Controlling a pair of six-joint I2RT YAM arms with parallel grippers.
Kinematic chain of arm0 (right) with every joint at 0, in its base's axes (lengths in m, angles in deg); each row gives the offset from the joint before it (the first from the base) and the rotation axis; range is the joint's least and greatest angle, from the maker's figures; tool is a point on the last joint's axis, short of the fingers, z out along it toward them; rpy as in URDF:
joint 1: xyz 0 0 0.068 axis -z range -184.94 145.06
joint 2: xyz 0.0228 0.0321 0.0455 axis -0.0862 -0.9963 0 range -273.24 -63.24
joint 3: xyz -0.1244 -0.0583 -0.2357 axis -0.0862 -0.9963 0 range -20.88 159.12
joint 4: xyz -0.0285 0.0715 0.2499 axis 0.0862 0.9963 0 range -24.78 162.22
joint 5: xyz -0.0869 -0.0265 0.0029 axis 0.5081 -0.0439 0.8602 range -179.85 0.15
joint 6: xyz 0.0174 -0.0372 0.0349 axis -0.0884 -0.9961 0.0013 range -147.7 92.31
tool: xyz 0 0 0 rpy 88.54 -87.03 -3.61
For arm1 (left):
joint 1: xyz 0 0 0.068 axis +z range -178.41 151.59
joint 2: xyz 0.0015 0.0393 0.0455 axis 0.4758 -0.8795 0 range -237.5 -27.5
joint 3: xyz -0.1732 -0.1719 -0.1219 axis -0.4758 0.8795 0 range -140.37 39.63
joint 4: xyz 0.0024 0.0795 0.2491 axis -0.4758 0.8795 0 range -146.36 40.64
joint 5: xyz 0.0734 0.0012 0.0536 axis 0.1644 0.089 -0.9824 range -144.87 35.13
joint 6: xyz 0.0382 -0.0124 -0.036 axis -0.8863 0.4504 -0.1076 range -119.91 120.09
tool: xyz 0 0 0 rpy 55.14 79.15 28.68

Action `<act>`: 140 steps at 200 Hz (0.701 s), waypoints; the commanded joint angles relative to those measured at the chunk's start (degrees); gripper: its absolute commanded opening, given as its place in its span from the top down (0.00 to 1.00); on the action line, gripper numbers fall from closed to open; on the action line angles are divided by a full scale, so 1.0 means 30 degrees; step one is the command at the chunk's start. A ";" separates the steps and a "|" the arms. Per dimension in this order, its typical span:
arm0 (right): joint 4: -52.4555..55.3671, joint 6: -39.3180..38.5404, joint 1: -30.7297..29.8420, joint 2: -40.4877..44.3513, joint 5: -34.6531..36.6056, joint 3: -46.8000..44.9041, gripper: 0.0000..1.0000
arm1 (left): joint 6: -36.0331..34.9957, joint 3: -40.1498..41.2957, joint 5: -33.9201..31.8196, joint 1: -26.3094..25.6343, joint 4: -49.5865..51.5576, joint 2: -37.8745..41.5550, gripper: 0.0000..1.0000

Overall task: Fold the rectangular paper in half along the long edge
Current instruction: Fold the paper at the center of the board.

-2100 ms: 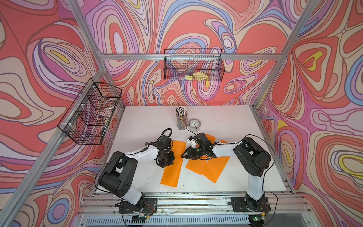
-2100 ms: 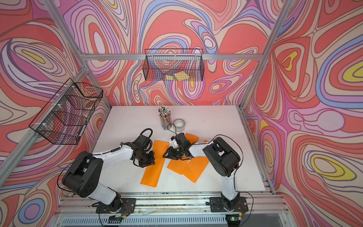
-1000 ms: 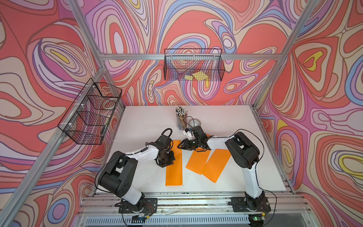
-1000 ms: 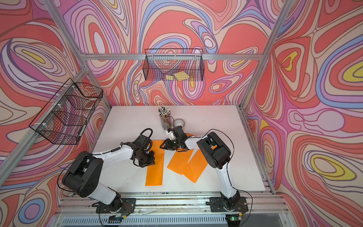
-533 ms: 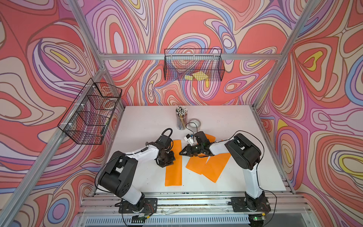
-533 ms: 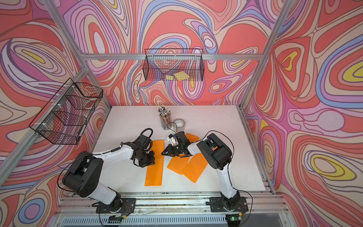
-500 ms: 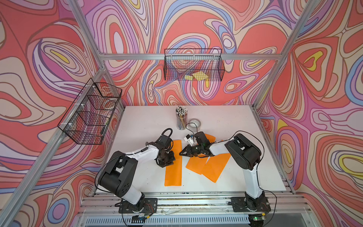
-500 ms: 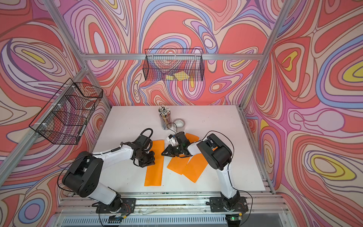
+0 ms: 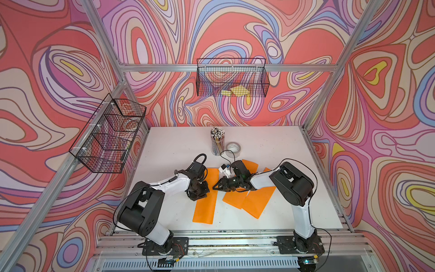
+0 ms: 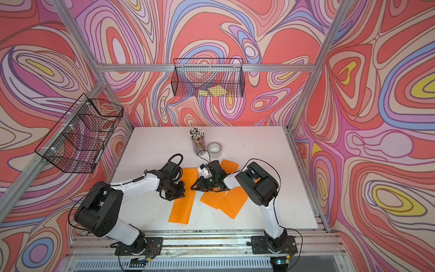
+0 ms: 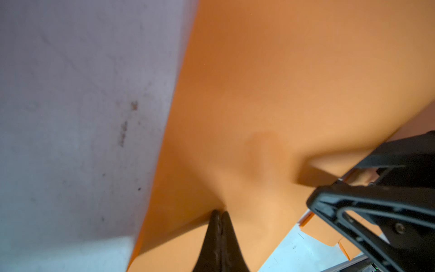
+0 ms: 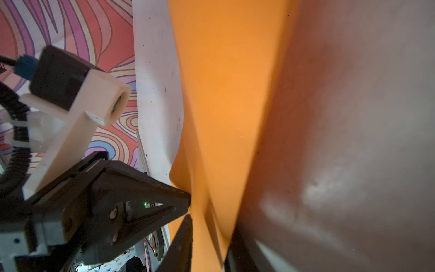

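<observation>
In both top views the rectangular paper (image 9: 204, 200) (image 10: 181, 205) is a long orange strip on the white table (image 9: 174, 150). My left gripper (image 9: 199, 195) (image 11: 220, 214) is shut, with its tips pressed onto the paper near its left edge. My right gripper (image 9: 215, 187) (image 12: 209, 249) reaches in from the right at the strip's other long edge. Its jaws stand a little apart with a raised ripple of the paper (image 12: 226, 94) between them. In the right wrist view the left gripper's tip (image 12: 187, 200) sits close by.
Two more orange sheets (image 9: 235, 200) (image 9: 257, 203) (image 9: 250, 164) lie under and beside the right arm. A pencil cup (image 9: 217, 141) and a tape roll (image 9: 233, 149) stand behind the grippers. Wire baskets (image 9: 231, 77) (image 9: 110, 134) hang on the walls.
The right gripper has slid from the strip's far end toward the front along its right edge. The strip has turned slightly. The left gripper has stayed pressed on it.
</observation>
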 commanded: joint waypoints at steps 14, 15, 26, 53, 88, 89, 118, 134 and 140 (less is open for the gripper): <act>-0.0751 0.0836 -0.0617 0.1044 0.0532 -0.1052 0.89 | 0.0011 0.0091 -0.0660 -0.0039 0.0856 -0.0030 0.97; -0.0762 0.0853 -0.0627 0.1053 0.0539 -0.1072 0.90 | 0.0012 0.0088 -0.0650 -0.0037 0.0857 -0.0023 0.97; -0.0847 0.0969 -0.0823 0.1040 0.0640 -0.1148 1.00 | 0.0012 0.0057 -0.0632 -0.0040 0.0807 -0.0059 0.97; -0.1240 0.1391 -0.1207 0.0745 0.0657 -0.1200 1.00 | 0.0012 0.0087 -0.0637 -0.0053 0.0805 -0.0074 0.97; -0.2085 0.2376 -0.1589 0.0495 0.0532 -0.1265 0.74 | 0.0013 0.0144 -0.0649 -0.0045 0.0785 -0.0083 0.97; -0.2088 0.2384 -0.1597 0.0515 0.0525 -0.1266 0.74 | 0.0012 0.0144 -0.0659 -0.0040 0.0792 -0.0078 0.97; -0.1957 0.2423 -0.1852 0.1113 0.0692 -0.1614 0.74 | -0.0018 0.0116 -0.0747 -0.0054 0.0902 -0.0006 0.97; -0.1690 0.2393 -0.1925 0.1508 0.0991 -0.1940 0.78 | -0.0047 0.0081 -0.0786 -0.0051 0.0997 0.0065 0.97; -0.1717 0.2408 -0.1951 0.1662 0.1059 -0.2111 0.79 | -0.0065 0.0075 -0.0815 -0.0038 0.1041 0.0077 0.97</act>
